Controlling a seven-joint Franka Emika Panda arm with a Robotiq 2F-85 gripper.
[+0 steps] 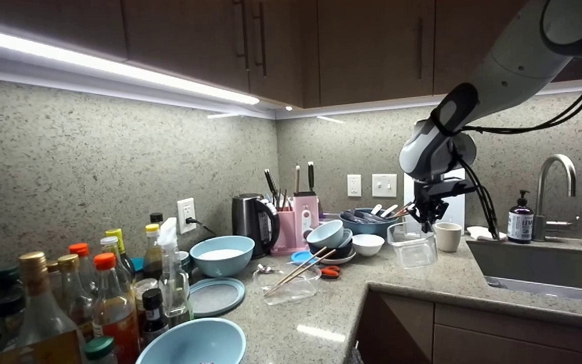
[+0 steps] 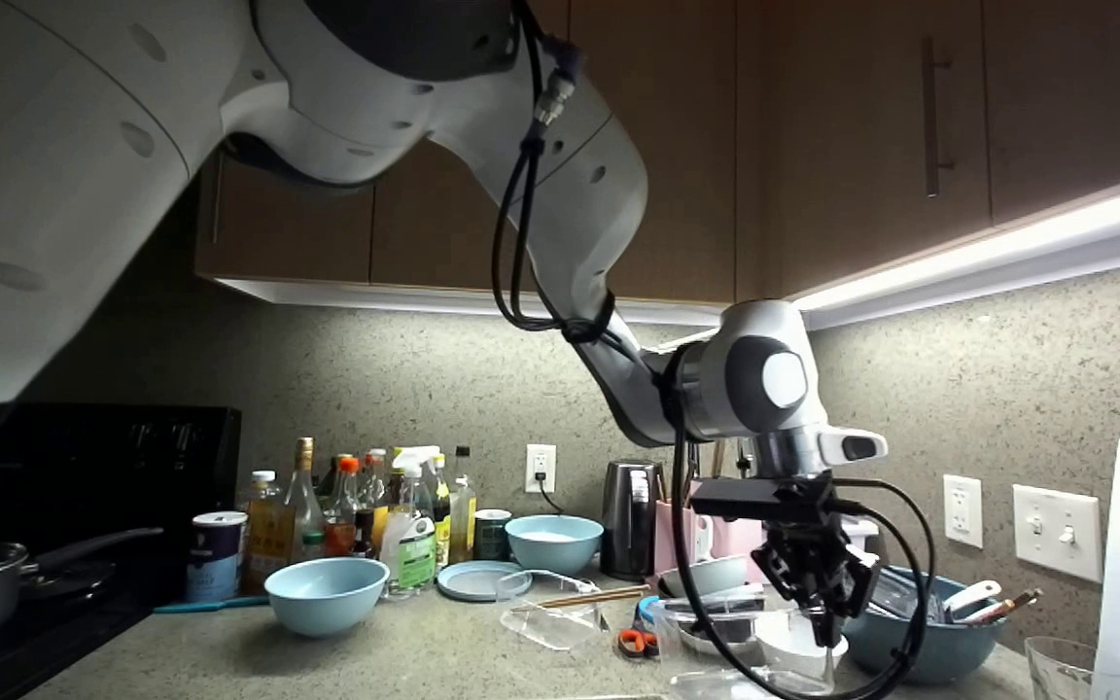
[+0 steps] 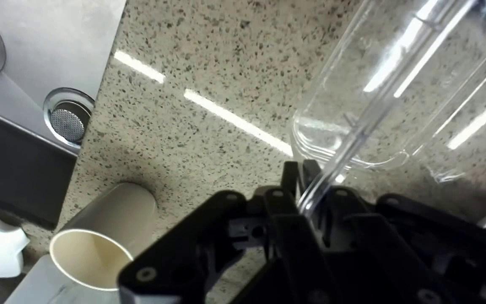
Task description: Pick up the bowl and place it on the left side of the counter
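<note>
My gripper (image 1: 426,226) is shut on the rim of a clear, bowl-like plastic container (image 1: 413,253). In the wrist view the fingertips (image 3: 302,173) pinch the rim, and the container (image 3: 395,114) extends to the upper right over the counter (image 3: 209,139). I cannot tell whether its base touches the stone. In an exterior view the gripper (image 2: 827,627) is partly behind cables. A light blue bowl (image 2: 327,595) stands on the counter (image 2: 404,661) near the stove; another light blue bowl (image 1: 223,255) is by the kettle. A white bowl (image 1: 368,245) is close to the held container.
A beige cup (image 1: 447,237) and the sink (image 1: 538,268) are beside the gripper. A blue bowl of utensils (image 1: 367,222) and stacked bowls (image 1: 326,234) stand behind. A clear tray with chopsticks (image 1: 288,288), scissors (image 1: 330,273), a kettle (image 1: 253,222) and several bottles (image 1: 114,298) line the counter.
</note>
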